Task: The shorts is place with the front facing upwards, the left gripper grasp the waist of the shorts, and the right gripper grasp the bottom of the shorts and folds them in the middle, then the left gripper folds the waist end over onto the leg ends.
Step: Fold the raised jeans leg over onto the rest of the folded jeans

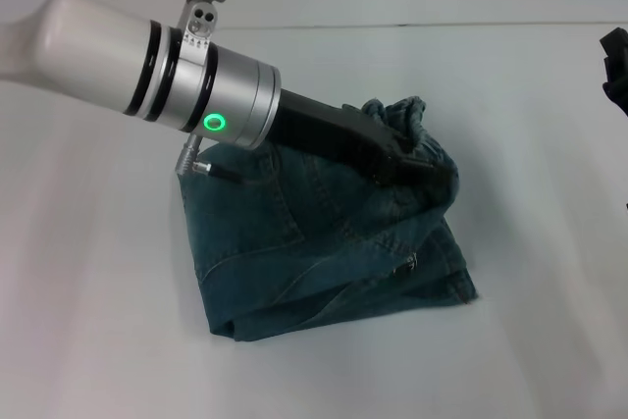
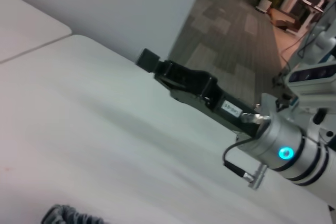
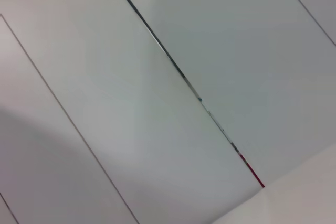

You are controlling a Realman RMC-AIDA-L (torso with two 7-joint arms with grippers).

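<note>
Final fold: my left gripper (image 1: 432, 172) pinches the waist (image 1: 412, 120) of the shorts (image 1: 324, 252); next, carry it onto the leg ends. Right gripper (image 1: 614, 66) parked, fingers unclear.

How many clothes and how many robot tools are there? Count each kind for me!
Clothes: 1, the blue denim shorts, folded on the white table, its waist bunched where the left tool presses in.
Robot tools: 2, the left tool on the shorts and the right tool, away at the table's right edge.
Total: 3
</note>
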